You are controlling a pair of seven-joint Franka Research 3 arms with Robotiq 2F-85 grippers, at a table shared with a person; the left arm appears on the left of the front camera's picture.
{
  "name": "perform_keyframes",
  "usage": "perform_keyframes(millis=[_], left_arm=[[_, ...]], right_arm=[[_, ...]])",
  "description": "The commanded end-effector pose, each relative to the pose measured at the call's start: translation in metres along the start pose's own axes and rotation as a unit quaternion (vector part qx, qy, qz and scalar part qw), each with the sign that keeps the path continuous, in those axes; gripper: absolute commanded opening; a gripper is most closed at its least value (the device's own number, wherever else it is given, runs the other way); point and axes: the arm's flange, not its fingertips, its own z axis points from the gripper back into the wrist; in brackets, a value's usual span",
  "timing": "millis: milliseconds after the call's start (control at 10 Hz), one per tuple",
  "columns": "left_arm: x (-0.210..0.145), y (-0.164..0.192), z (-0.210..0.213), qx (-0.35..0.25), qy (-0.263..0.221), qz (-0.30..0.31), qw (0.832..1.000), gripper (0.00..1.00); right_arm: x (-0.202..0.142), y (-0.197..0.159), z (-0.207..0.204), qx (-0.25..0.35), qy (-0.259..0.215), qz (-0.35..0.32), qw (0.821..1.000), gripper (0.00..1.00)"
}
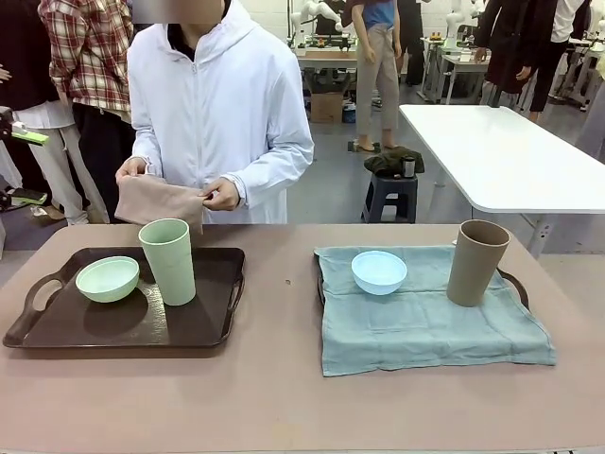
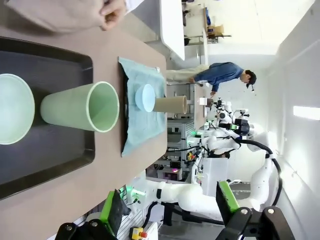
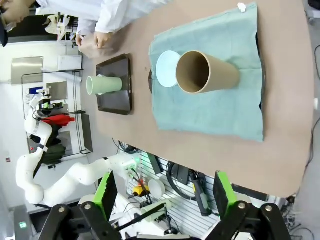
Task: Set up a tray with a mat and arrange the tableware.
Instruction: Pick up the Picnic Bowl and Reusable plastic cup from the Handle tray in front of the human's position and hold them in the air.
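Pinkish-brown table: left gripper and right gripper both spread wide, empty; dark rectangular plastic tray holds pale green round bowl beside tall pale green cup, blue-green cloth mat carries light blue round bowl and tall brown cup, person's hand at far edge gripping taupe folded cloth.

A: What is the teal mat covering?
B: It is hiding nearly all of the right tray; a dark rim is peeking out at its far right corner.
A: And the pale green bowl?
B: The left wrist view's edge is cropping it. The speck between the trays is reading too small to identify.
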Motion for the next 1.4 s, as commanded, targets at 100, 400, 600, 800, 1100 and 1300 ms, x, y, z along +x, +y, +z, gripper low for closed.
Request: perform_keyframes(millis=[100,400,600,800,1100,1300], left_arm=[[0.0083,0.0034,0.0052,0.011,0.004,0.003,1.0,1.0],[0.0083,0.0034,0.0052,0.011,0.004,0.003,1.0,1.0],[0.0083,0.0034,0.0052,0.011,0.004,0.003,1.0,1.0],[0.0083,0.0034,0.0052,0.011,0.004,0.003,1.0,1.0],[0.0083,0.0034,0.0052,0.011,0.004,0.003,1.0,1.0],[0.0083,0.0034,0.0052,0.011,0.004,0.003,1.0,1.0]], right_arm=[[-0.0006,0.0016,0.0035,-0.001,-0.004,-0.001,1.0,1.0],[-0.0006,0.0016,0.0035,-0.001,-0.004,-0.001,1.0,1.0],[-0.0006,0.0016,0.0035,-0.001,-0.004,-0.001,1.0,1.0],[-0.0006,0.0016,0.0035,-0.001,-0.004,-0.001,1.0,1.0],[-0.0006,0.0016,0.0035,-0.001,-0.004,-0.001,1.0,1.0],[-0.0006,0.0016,0.0035,-0.001,-0.004,-0.001,1.0,1.0]])
